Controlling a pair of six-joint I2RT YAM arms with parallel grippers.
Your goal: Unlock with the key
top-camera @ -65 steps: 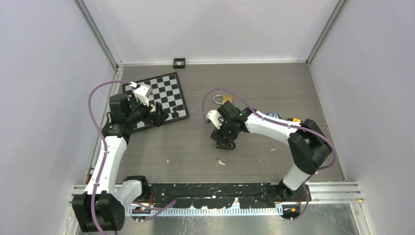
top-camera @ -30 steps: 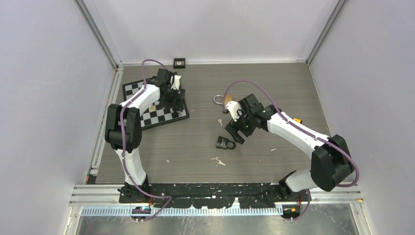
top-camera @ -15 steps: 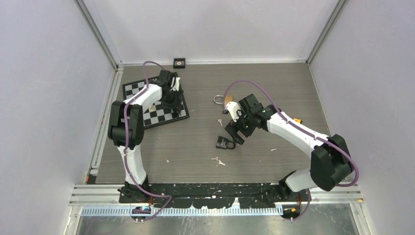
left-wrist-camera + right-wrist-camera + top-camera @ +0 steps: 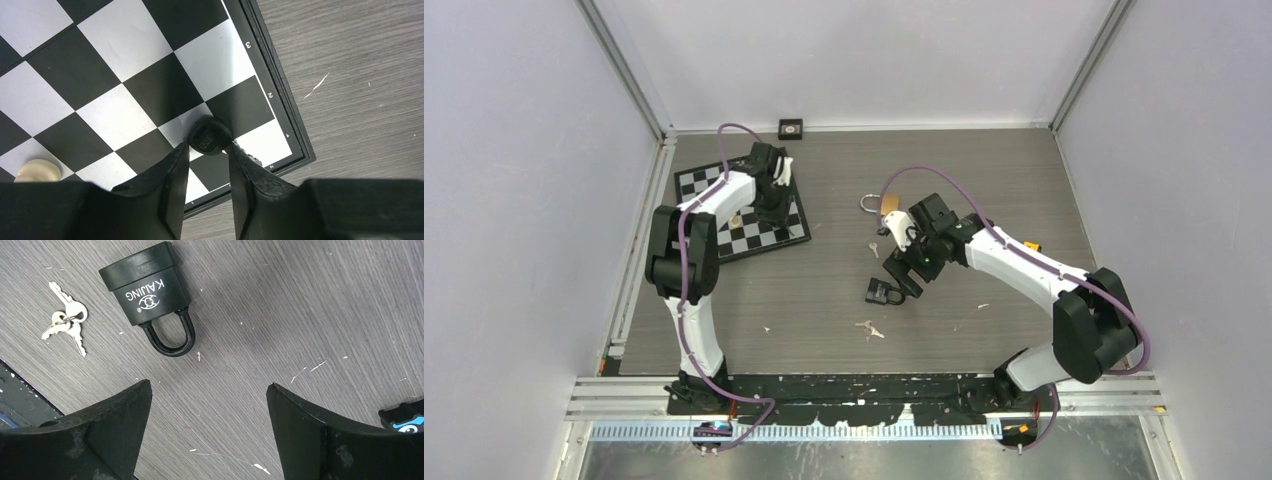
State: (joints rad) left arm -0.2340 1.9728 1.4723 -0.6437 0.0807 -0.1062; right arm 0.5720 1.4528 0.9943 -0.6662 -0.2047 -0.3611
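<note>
A grey wood-grain table [image 4: 984,180] sits boxed in by pale walls, with the arm bases along its near edge. Nearest the bases lies the key bunch [image 4: 870,328], flat on the wood. Just beyond it is the black padlock [image 4: 884,292], also lying flat, its shackle closed.

The right gripper [image 4: 911,270] hovers just past the padlock with its jaws spread wide and holding nothing. In the right wrist view, the padlock's long axis runs body-first away from the fingers, with the shackle loop pointing back toward them. The key bunch lies just beside the body, apart from it, on the side toward the bases. This arm is clearly the nearer one to both lock and keys. I judge the pickup turns on reaching past the shackle and body toward the near edge.

Farther on lie a single key [image 4: 875,248] and a brass padlock [image 4: 879,204]. To the far left, well apart, the left gripper [image 4: 207,150] is over the chessboard [image 4: 125,45]. Its fingers are drawn narrow on either side of a small black piece [image 4: 209,137], possibly a chess piece. Whether they pinch it I cannot tell.
</note>
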